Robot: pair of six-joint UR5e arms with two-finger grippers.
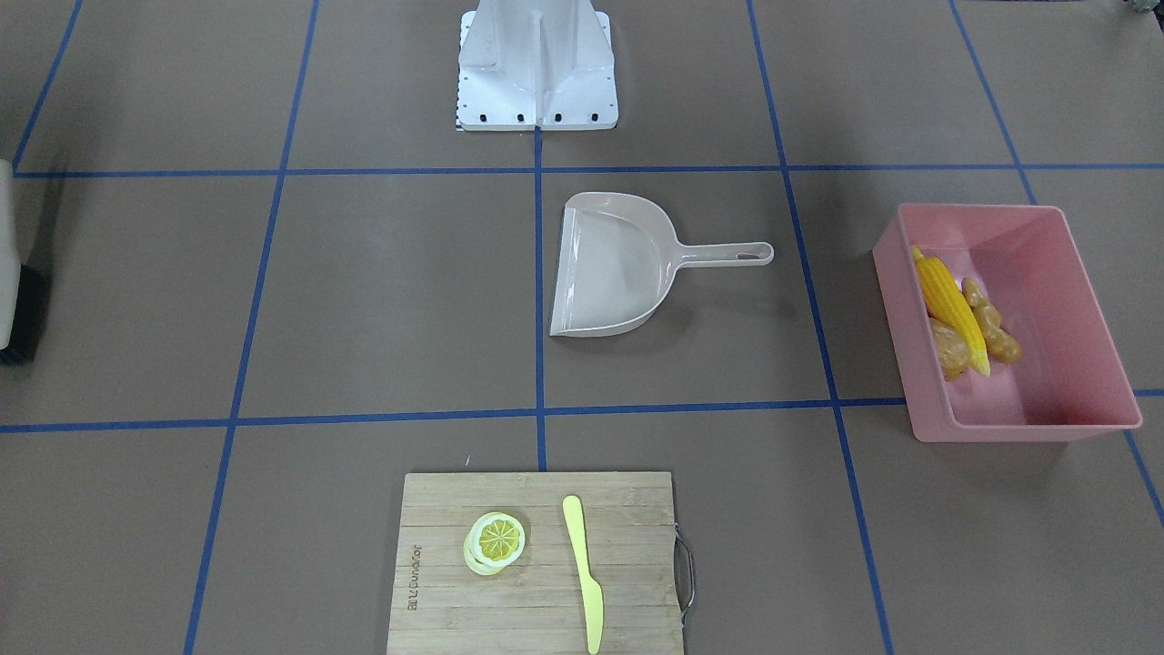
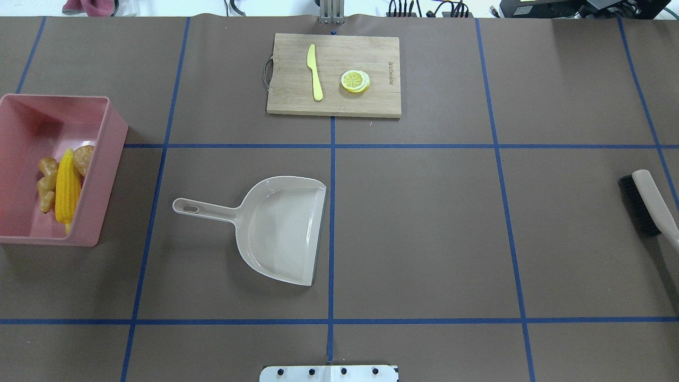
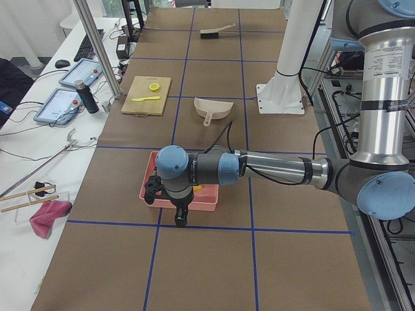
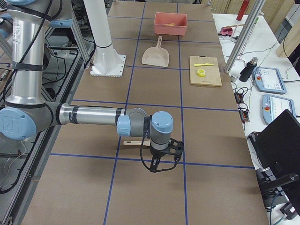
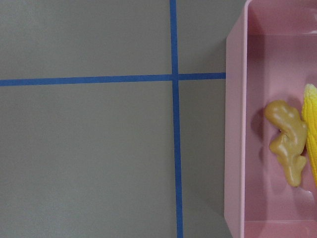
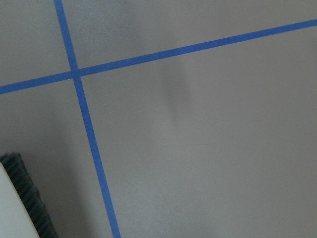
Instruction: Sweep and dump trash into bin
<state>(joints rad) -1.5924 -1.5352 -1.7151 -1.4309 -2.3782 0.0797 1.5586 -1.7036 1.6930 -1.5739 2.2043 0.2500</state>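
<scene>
The pink bin [image 2: 101,175] stands at the table's left end and holds the yellow corn cob [image 2: 68,185], the tan ginger root [image 2: 46,183] and the brown-orange potato [image 2: 84,159]. The left wrist view shows the bin's wall [image 5: 235,124] with the ginger [image 5: 287,144] and the corn's edge [image 5: 311,129]. My left gripper [image 3: 180,218] hangs beside the bin's outer end, above the table; I cannot tell whether it is open. My right gripper [image 4: 155,167] hangs over the table's right end, next to the brush [image 4: 136,142]; I cannot tell its state.
An empty beige dustpan [image 2: 281,228] lies mid-table, handle towards the bin. The brush [image 2: 650,204] lies at the right edge. A wooden cutting board [image 2: 286,101] at the far side carries a lemon slice [image 2: 354,81] and a yellow knife [image 2: 315,71].
</scene>
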